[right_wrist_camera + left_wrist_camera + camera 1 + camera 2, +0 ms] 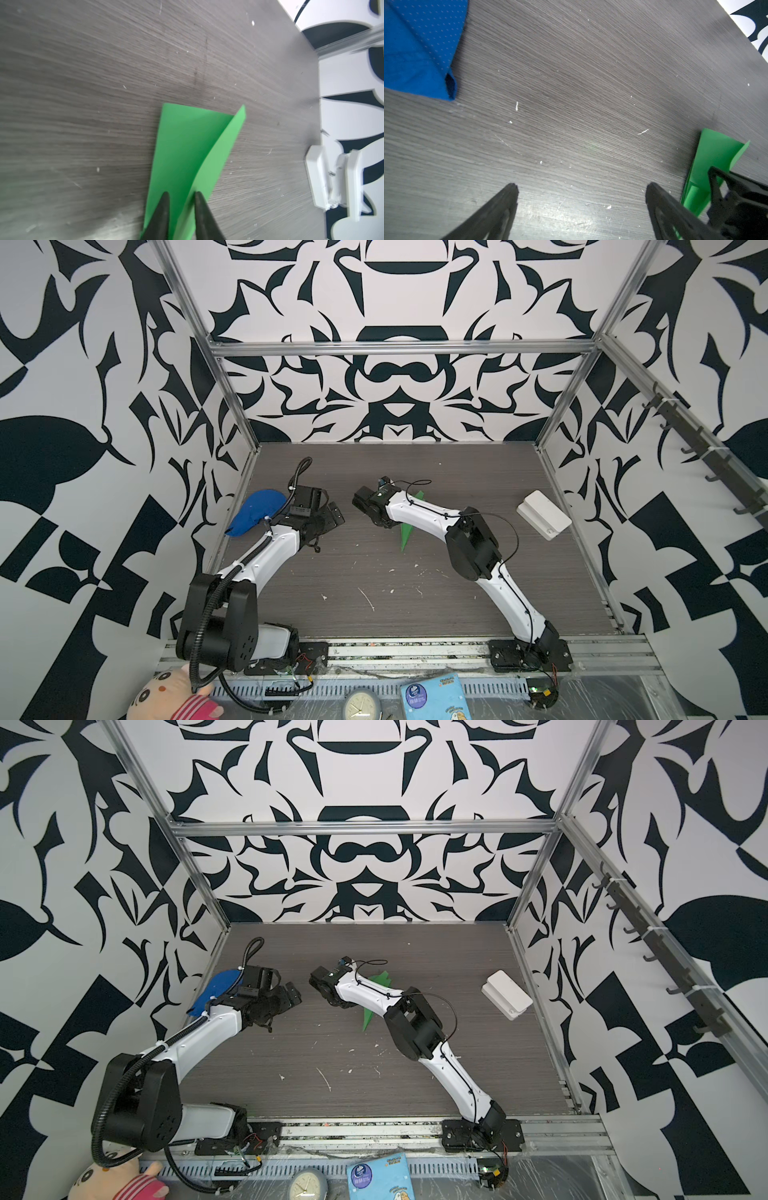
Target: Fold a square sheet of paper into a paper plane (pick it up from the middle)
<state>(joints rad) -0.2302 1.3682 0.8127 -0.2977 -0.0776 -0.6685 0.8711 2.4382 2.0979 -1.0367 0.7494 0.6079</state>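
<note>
Green plane (187, 153) lying near table (374, 572) centre, nose toward 6 o'clock, right gripper (180, 194) narrowed astride its raised flap, grip unclear, left gripper (582, 185) spread empty at 9 o'clock, blue cap (253, 510) beyond.

Right end effector (181, 194) seemingly narrowly parted

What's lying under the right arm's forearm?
The paper plane: its tip and tail stick out either side of the right arm; its middle is hidden in both top views.
</note>
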